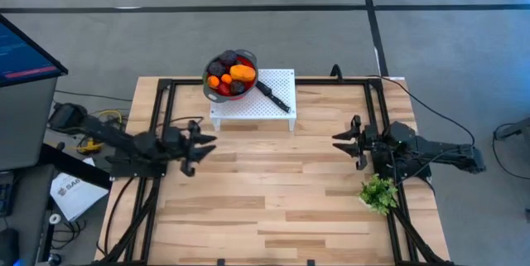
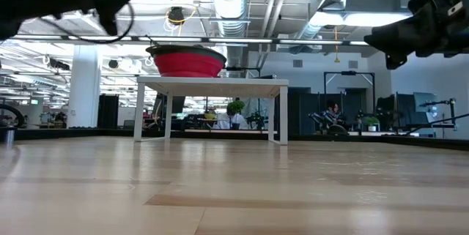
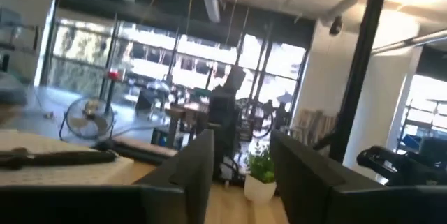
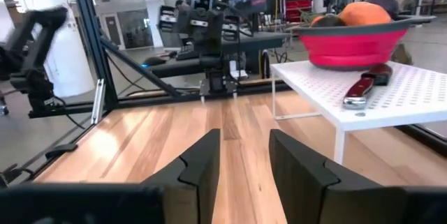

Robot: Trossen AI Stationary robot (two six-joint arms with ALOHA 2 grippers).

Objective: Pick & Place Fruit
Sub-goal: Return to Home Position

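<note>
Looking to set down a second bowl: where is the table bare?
The table is bare through its middle, bordered by the white shelf, the left gripper and the right gripper, both open, down to the near edge. Crowded: the shelf, holding the red bowl of fruit and the knife; the near right, where the green potted plant stands.

Probably an open lab: exposed ceiling ducts [image 2: 229, 1], monitor [image 1: 25, 50].

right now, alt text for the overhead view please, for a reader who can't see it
A red bowl heaped with toy fruit stands on a white shelf at the wooden table's far edge, a knife beside it. The left claw and right claw hover open and empty at either side; a green potted plant stands near the right one.
</note>
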